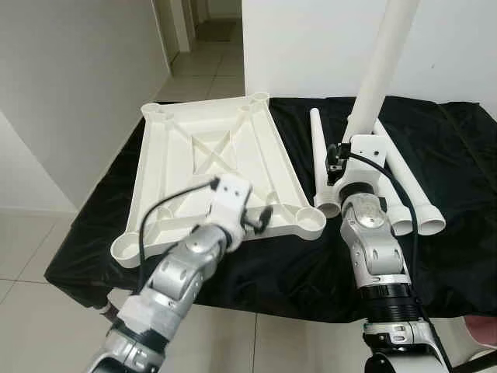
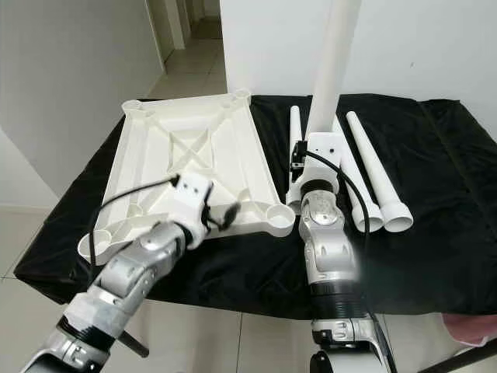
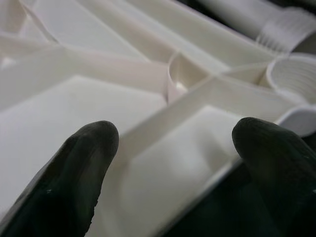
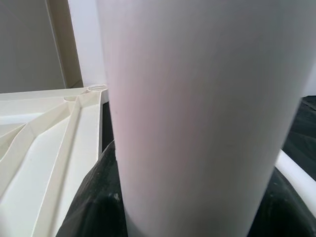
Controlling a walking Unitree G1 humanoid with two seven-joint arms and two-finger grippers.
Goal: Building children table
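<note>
Gripper [image 4: 192, 207] grips upright leg [image 1: 382, 70] beside tabletop [image 1: 167, 155].

The scene is evenly and brightly lit in both eye views, which are sharp, with faint shadows. In the wrist views, nearby surfaces are rendered soft and out of focus.

Tabletop [image 1: 217, 167] and table legs [image 2: 377, 175]: smooth white plastic with a faint sheen, the ribs moulded. Table cover [image 1: 458, 148]: matt black cloth. Arms [image 1: 377, 241]: brushed silver metal; fingers [image 3: 79, 173] matt black.
</note>
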